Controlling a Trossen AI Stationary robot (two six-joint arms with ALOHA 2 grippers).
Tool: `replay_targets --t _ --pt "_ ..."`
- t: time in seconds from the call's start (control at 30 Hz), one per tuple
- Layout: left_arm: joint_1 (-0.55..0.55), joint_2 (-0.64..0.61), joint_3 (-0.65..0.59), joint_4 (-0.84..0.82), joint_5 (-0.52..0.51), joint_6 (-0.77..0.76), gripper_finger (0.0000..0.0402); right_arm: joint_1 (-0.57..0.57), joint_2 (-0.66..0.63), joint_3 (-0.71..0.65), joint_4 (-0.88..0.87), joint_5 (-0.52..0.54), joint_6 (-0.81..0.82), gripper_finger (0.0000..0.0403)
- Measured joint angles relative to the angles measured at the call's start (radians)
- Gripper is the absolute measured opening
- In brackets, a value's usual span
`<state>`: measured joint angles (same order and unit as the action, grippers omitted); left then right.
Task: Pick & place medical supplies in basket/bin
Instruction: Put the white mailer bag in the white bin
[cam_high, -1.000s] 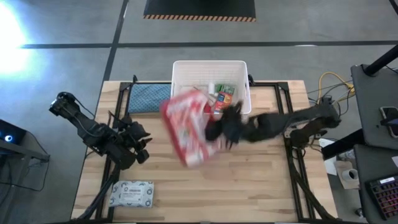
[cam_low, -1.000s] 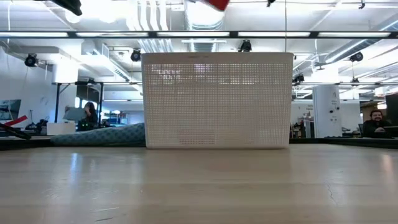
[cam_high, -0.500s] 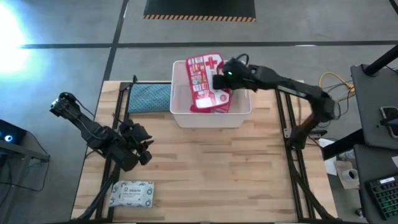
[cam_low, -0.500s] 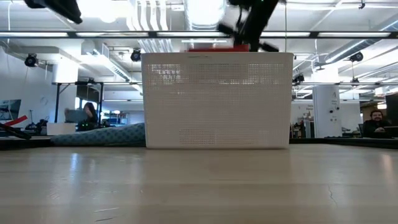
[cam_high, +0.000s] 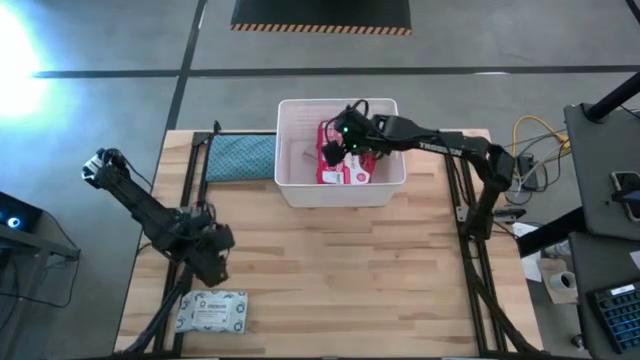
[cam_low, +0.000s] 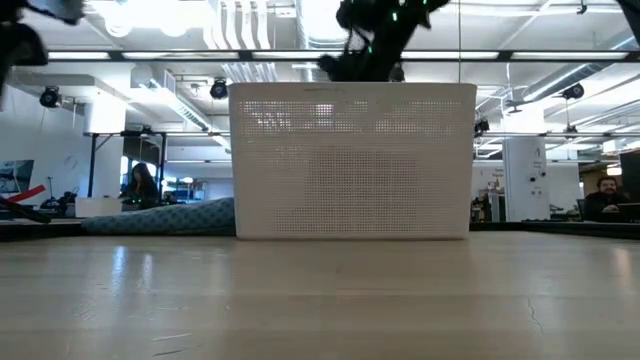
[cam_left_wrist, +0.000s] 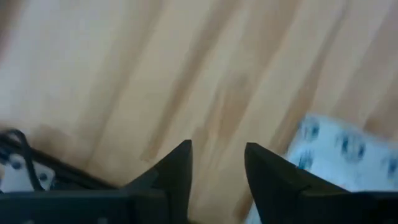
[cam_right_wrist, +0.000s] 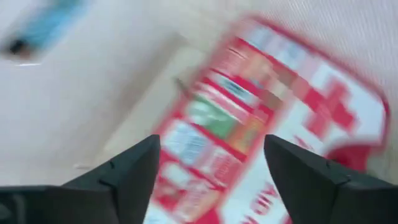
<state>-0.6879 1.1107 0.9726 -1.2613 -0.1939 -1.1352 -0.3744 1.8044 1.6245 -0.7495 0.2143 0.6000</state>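
The white slotted basket stands at the table's far middle. The red-and-white first-aid pouch lies inside it, in its right half. My right gripper hangs open just above the pouch, over the basket's rim, with the pouch showing beyond its spread fingers. The grey-white wipes pack lies flat near the table's near left corner. My left gripper hovers open over bare wood just on the far side of the pack.
A blue-grey cloth pad lies left of the basket at the far edge. Bare wooden table spreads between the basket and the near edge. In the low view, people sit in the room behind the table.
My right gripper has carried the pouch from above the table's middle toward the far edge, over the basket, and let it go; the pouch now lies inside the basket. My left gripper has moved toward the near edge, closer to the wipes pack.
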Motion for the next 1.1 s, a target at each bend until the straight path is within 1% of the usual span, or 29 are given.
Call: replay_targets --t 0.1,0.2,0.3,0.4,0.43,0.57,0.63,0.73,0.97,1.1 --pt "-0.052 0.000 -0.036 0.013 0.060 0.033 0.0153 0.057 -0.028 0.042 0.016 0.084 -0.134 0.0293" --pt "-0.112 0.000 -0.057 0.061 0.064 0.089 0.0174 0.121 -0.065 0.105 0.017 0.169 -0.305 0.0309" --pt "-0.165 0.000 -0.082 0.136 0.087 0.134 0.0187 0.192 -0.086 0.176 0.002 0.255 -0.435 0.0314" --pt "-0.191 0.000 -0.122 0.241 0.138 0.157 0.0189 0.260 -0.088 0.251 -0.026 0.306 -0.495 0.0312" --pt "-0.197 0.000 -0.138 0.280 0.164 0.158 0.0189 0.280 -0.088 0.276 -0.035 0.318 -0.506 0.0309" --pt "-0.210 0.000 -0.214 0.483 0.324 0.158 0.0189 0.335 -0.092 0.363 -0.078 0.367 -0.511 0.0301" --pt "-0.219 0.000 -0.251 0.598 0.366 0.153 0.0189 0.352 -0.092 0.384 -0.100 0.369 -0.499 0.0297" --pt "-0.236 0.000 -0.299 0.728 0.373 0.140 0.0189 0.366 -0.091 0.389 -0.142 0.367 -0.468 0.0293" --pt "-0.239 0.000 -0.429 0.854 0.370 0.141 0.0189 0.367 -0.090 0.345 -0.213 0.366 -0.395 0.0295" --pt "-0.235 -0.002 -0.534 0.992 0.334 0.157 0.0189 0.369 -0.090 0.324 -0.214 0.365 -0.367 0.0292"
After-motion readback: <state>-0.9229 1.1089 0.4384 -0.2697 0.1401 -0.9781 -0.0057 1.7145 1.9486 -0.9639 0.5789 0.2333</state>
